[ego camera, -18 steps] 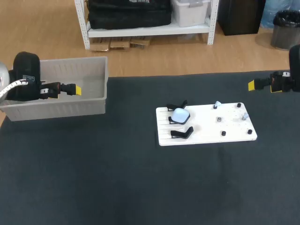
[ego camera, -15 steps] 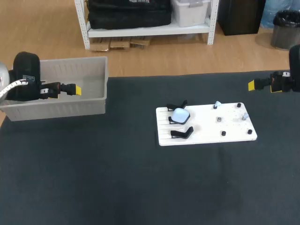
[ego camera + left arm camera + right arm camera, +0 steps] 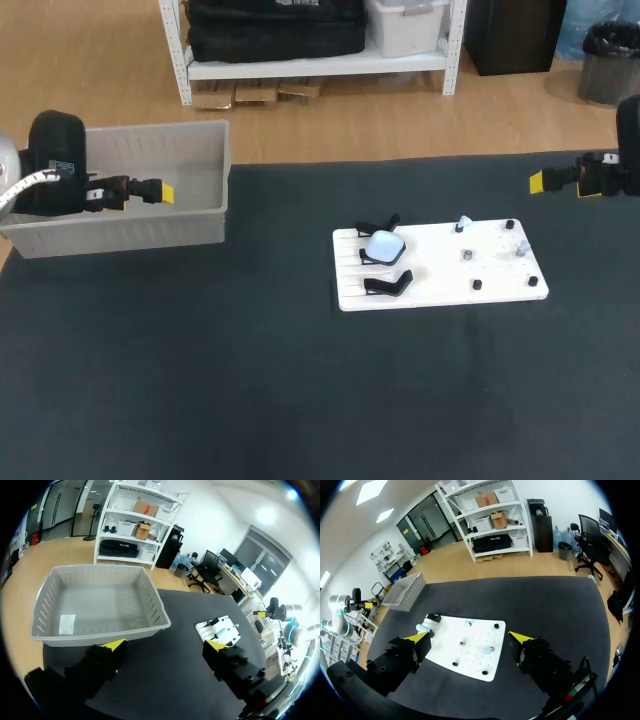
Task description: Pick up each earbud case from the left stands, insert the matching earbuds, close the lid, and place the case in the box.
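A pale blue earbud case (image 3: 384,245) sits closed on the middle of three black stands at the left end of a white board (image 3: 440,280). The other stands hold nothing. Small pale earbuds (image 3: 464,223) (image 3: 522,246) stand on pegs toward the board's right end. My left gripper (image 3: 160,192) hangs open over the grey box (image 3: 150,131), nothing between its fingers (image 3: 165,645). My right gripper (image 3: 537,182) is open and empty, off the board's far right; from its wrist view (image 3: 469,638) the board (image 3: 470,657), case (image 3: 422,628) and earbuds (image 3: 466,623) lie ahead.
The grey box (image 3: 155,605) stands at the table's far left with only a paper slip (image 3: 66,624) inside. Several small dark pegs (image 3: 477,284) dot the board. The white board (image 3: 220,629) shows beyond the left gripper. Dark mat covers the table.
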`<action>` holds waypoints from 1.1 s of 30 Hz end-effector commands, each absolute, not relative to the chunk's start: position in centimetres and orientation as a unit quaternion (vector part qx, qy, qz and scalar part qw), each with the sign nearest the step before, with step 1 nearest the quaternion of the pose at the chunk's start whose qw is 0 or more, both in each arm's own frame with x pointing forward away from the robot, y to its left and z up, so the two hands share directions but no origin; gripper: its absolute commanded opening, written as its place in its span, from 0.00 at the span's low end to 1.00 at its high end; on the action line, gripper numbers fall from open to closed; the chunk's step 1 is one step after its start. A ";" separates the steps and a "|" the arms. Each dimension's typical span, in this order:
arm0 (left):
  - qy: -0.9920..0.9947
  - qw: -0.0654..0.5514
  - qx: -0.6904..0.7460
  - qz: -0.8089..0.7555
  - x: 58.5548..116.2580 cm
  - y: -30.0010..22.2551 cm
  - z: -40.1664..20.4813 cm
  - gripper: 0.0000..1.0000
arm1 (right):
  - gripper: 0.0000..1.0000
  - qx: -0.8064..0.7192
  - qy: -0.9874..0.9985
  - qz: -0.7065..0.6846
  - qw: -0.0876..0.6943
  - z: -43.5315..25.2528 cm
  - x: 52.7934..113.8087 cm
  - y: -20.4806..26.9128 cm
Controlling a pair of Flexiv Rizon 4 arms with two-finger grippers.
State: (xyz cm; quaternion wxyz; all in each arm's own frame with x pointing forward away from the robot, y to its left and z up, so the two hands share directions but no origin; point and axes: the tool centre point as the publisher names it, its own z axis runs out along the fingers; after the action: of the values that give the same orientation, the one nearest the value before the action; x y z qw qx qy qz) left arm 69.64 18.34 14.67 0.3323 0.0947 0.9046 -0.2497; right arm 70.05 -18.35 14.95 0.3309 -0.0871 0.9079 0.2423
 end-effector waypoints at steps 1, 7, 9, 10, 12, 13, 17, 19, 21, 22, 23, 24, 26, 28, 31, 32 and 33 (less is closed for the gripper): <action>0.901 0.332 0.116 -0.255 69.8 17.8 15.1 1.00 | 1.00 -0.088 0.907 0.244 0.331 14.9 70.1 -18.4; 0.876 0.340 0.215 -0.265 70.2 15.4 15.9 1.00 | 1.00 -0.088 0.907 0.244 0.331 14.9 70.1 -18.4; 0.863 0.342 0.255 -0.270 70.3 14.3 16.1 1.00 | 1.00 -0.088 0.907 0.244 0.331 14.9 70.1 -18.4; 0.856 0.342 0.278 -0.269 70.4 13.7 16.2 1.00 | 1.00 -0.088 0.907 0.244 0.331 14.9 70.1 -18.4; 0.841 0.343 0.316 -0.273 70.6 12.7 16.2 1.00 | 1.00 -0.088 0.907 0.244 0.331 14.9 70.1 -18.4; 0.834 0.342 0.334 -0.275 70.8 12.1 16.2 1.00 | 1.00 -0.088 0.907 0.244 0.331 14.9 70.1 -18.4; 0.794 0.346 0.411 -0.285 71.1 10.0 16.2 1.00 | 1.00 -0.088 0.907 0.244 0.331 14.9 70.1 -18.4; 0.773 0.345 0.448 -0.288 71.2 9.0 16.2 1.00 | 1.00 -0.088 0.907 0.244 0.331 14.9 70.1 -18.4; 0.750 0.343 0.480 -0.299 71.3 8.0 16.1 1.00 | 1.00 -0.088 0.907 0.244 0.331 14.9 70.1 -18.4; 0.742 0.340 0.492 -0.303 71.5 7.5 16.0 1.00 | 1.00 -0.088 0.907 0.244 0.331 14.9 70.1 -18.4; 0.732 0.339 0.506 -0.305 71.6 7.0 15.9 1.00 | 1.00 -0.088 0.907 0.244 0.331 14.9 70.1 -18.4; 0.724 0.337 0.517 -0.309 71.7 6.5 15.9 1.00 | 1.00 -0.088 0.907 0.244 0.331 14.9 70.1 -18.4; 0.709 0.336 0.534 -0.316 71.9 5.7 15.8 1.00 | 1.00 -0.088 0.907 0.244 0.331 14.9 70.1 -18.4; 0.692 0.334 0.553 -0.322 72.1 4.8 15.7 1.00 | 1.00 -0.088 0.907 0.244 0.331 14.9 70.1 -18.4; 0.666 0.330 0.579 -0.334 72.5 3.5 15.5 1.00 | 1.00 -0.088 0.907 0.244 0.331 14.9 70.1 -18.4; 0.653 0.328 0.589 -0.345 72.5 2.9 15.3 1.00 | 1.00 -0.088 0.907 0.244 0.331 14.9 70.1 -18.4; 0.646 0.327 0.594 -0.350 72.5 2.3 15.2 1.00 | 1.00 -0.088 0.907 0.244 0.331 14.9 70.1 -18.4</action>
State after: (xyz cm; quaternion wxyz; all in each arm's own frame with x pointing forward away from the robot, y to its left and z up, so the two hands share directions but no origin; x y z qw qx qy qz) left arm 71.11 3.58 16.02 0.3602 0.5352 0.7090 -0.2847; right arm 70.05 -18.35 14.95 0.3309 -0.0871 0.9079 0.2423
